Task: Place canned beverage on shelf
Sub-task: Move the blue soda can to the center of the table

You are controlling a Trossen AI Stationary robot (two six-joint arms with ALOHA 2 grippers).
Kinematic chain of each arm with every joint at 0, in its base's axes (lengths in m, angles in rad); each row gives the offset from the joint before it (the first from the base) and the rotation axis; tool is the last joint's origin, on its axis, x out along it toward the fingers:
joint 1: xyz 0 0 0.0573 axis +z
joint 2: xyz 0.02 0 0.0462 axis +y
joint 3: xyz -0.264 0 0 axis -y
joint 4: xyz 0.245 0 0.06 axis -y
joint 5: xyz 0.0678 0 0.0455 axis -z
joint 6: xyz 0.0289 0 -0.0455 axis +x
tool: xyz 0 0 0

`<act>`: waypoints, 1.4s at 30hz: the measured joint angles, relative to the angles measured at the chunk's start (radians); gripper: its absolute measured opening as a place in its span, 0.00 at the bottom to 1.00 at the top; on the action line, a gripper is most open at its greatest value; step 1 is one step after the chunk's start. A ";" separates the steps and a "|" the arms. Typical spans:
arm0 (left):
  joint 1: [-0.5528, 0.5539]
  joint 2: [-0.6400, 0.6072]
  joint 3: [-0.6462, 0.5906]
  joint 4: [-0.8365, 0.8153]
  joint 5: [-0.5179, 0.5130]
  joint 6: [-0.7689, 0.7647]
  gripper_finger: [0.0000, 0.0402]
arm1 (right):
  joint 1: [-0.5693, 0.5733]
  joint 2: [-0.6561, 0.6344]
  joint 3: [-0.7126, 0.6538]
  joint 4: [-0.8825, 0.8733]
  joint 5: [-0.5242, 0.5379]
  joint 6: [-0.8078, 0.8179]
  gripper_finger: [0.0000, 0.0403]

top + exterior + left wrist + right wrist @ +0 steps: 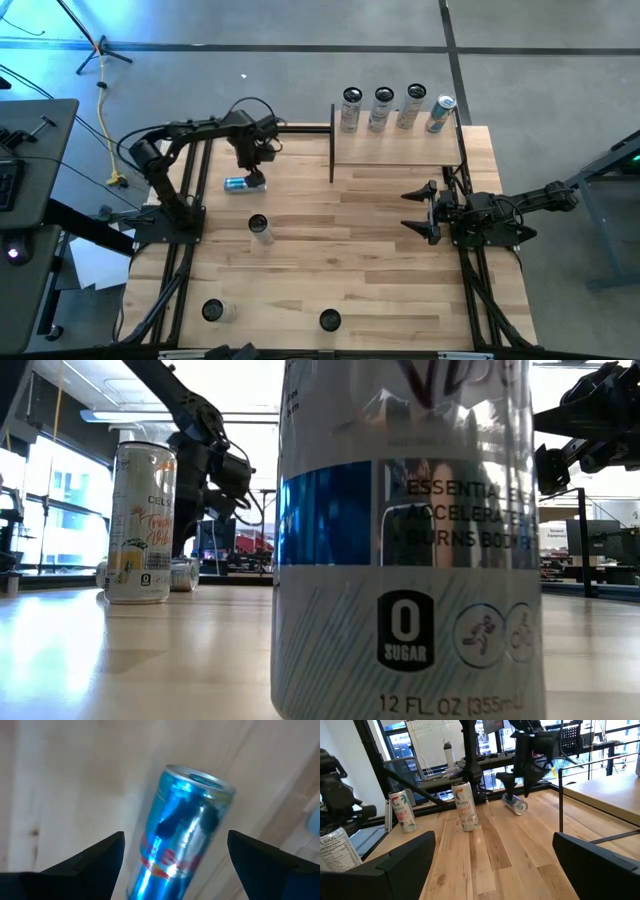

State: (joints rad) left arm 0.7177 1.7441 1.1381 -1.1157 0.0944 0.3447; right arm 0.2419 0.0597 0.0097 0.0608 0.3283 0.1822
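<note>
Left gripper poised over a fallen blue can, grasp not yet made.

High view: the left gripper [250,170] hangs just above the can [240,184] lying on the worktop [380,250]; the shelf [395,150], with four cans, is well off to its side; the right gripper [425,210] waits wide open. Left wrist view: wide-open fingers [95,857] flank the can, touching nothing. Next, I judge: lower, close, lift, carry to the shelf.

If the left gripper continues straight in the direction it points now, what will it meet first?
Most likely the blue can lying on its side on the table. The left gripper points down at it with open fingers either side; how far above it hangs is unclear.
</note>
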 joint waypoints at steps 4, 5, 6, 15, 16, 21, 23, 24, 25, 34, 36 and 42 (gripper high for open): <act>-0.017 0.050 0.000 -0.002 -0.010 0.000 0.81 | 0.000 0.000 0.000 0.000 0.000 0.000 0.97; -0.018 0.059 0.000 -0.001 -0.011 0.000 0.81 | 0.000 0.000 0.000 0.000 0.000 0.000 0.97; -0.022 0.068 0.000 0.002 -0.011 -0.001 0.81 | 0.000 0.000 0.000 0.000 -0.001 0.000 0.97; -0.060 0.095 0.000 0.005 -0.014 -0.069 0.79 | 0.000 0.000 0.000 0.000 -0.005 0.000 0.97; -0.064 0.095 0.000 0.005 -0.014 -0.082 0.77 | 0.000 0.000 0.000 0.000 -0.005 0.000 0.97; -0.083 0.091 0.000 0.013 -0.016 -0.151 0.60 | 0.000 0.000 0.000 0.000 -0.004 0.000 0.97; -0.087 0.091 0.000 0.015 -0.016 -0.165 0.51 | 0.000 0.000 0.000 0.000 -0.004 0.000 0.97; -0.089 0.091 0.000 0.014 -0.016 -0.174 0.47 | 0.000 0.000 0.000 0.000 -0.004 0.000 0.97; -0.090 0.091 0.000 0.014 -0.017 -0.184 0.43 | 0.000 0.000 0.000 0.000 -0.003 0.000 0.97; -0.098 0.032 0.000 0.057 -0.010 -0.239 0.38 | 0.000 0.000 0.000 0.000 -0.003 0.000 0.97; -0.098 -0.002 0.000 0.071 -0.009 -0.241 0.38 | 0.000 0.000 0.000 0.000 -0.003 0.000 0.97; -0.107 -0.147 0.000 0.182 -0.015 -0.289 0.38 | 0.000 0.000 0.000 0.000 0.002 0.000 0.97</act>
State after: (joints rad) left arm 0.6105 1.5970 1.1378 -0.9333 0.0797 0.0555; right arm 0.2417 0.0593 0.0097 0.0608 0.3302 0.1822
